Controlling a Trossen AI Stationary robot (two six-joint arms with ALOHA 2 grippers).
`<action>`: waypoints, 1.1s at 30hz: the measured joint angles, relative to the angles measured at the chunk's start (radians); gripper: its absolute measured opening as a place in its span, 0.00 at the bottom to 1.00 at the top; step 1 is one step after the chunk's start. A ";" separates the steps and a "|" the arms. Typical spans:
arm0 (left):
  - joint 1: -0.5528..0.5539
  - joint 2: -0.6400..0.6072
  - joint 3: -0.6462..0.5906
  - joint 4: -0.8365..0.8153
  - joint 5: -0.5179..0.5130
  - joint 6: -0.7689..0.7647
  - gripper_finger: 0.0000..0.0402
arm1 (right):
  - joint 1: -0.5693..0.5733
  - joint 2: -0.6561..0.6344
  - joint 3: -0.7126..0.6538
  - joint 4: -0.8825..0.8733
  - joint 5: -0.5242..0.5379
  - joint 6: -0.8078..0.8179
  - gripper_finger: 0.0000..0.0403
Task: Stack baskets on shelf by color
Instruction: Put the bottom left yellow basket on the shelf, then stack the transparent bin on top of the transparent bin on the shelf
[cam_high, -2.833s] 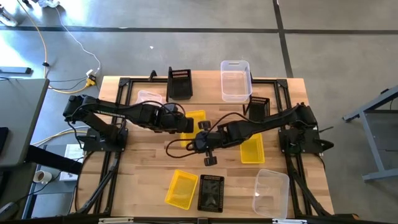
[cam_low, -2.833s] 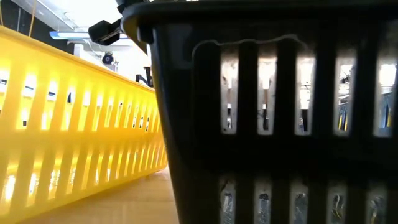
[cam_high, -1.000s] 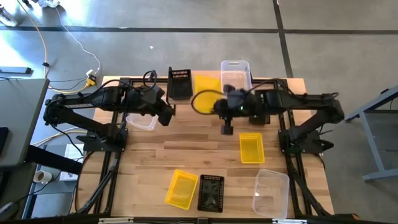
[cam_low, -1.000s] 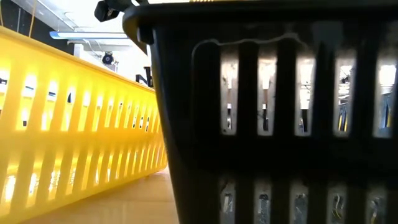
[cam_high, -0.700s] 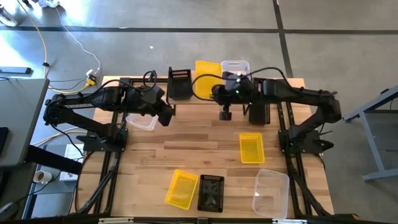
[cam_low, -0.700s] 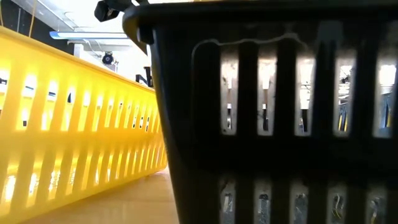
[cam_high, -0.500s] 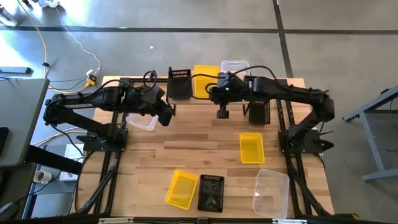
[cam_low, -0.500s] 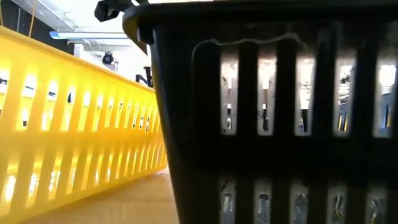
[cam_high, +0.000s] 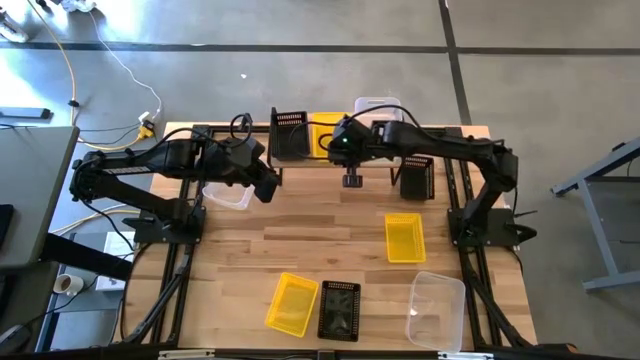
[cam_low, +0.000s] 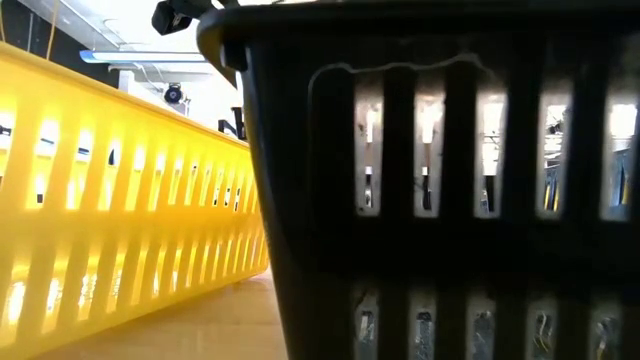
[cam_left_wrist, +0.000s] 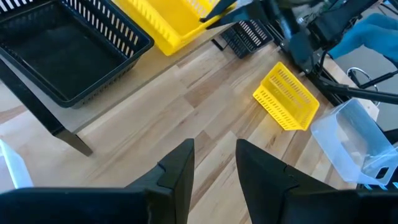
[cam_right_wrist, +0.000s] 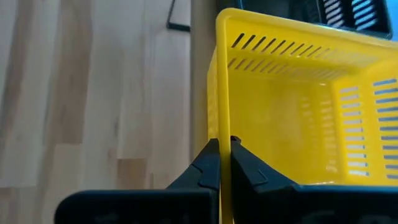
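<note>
At the table's far edge my right gripper (cam_high: 345, 148) is shut on a yellow basket (cam_high: 325, 134). It holds the basket over the low shelf (cam_right_wrist: 199, 74), right beside a black basket (cam_high: 288, 135) that stands on the plank. Whether the yellow basket's bottom rests on the shelf I cannot tell. A clear basket (cam_high: 381, 108) shows behind the right arm. My left gripper (cam_left_wrist: 214, 167) hangs open over bare table, left of centre, with nothing between its fingers. A clear basket (cam_high: 231, 194) lies partly under the left arm. My right gripper pinches the top rim of one side wall of the yellow basket (cam_right_wrist: 222, 127). One finger is inside the basket and one outside. The fingers come slanting down from the table's right. The basket sits upright beside the black basket.
On the table lie a yellow basket (cam_high: 404, 237), a black basket (cam_high: 415, 176) by the right arm, and, near the front edge, a yellow basket (cam_high: 292, 303), a black one (cam_high: 339, 310) and a clear one (cam_high: 435, 308). The front yellow (cam_low: 120, 200) and black (cam_low: 450, 200) walls fill the low view.
My right gripper has carried the yellow basket from the middle of the table to a place right beside the black basket on the shelf. Its fingers have stayed shut on the wall.
</note>
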 joint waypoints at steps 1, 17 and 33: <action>0.000 0.000 0.000 0.000 0.000 0.000 0.27 | -0.003 0.004 0.000 -0.003 0.003 -0.003 0.00; 0.000 0.001 0.000 0.000 -0.006 -0.008 0.27 | -0.042 0.027 0.000 -0.010 -0.031 -0.020 0.00; 0.000 0.001 0.000 0.000 -0.022 -0.016 0.27 | -0.041 0.013 0.000 -0.018 -0.014 -0.021 0.19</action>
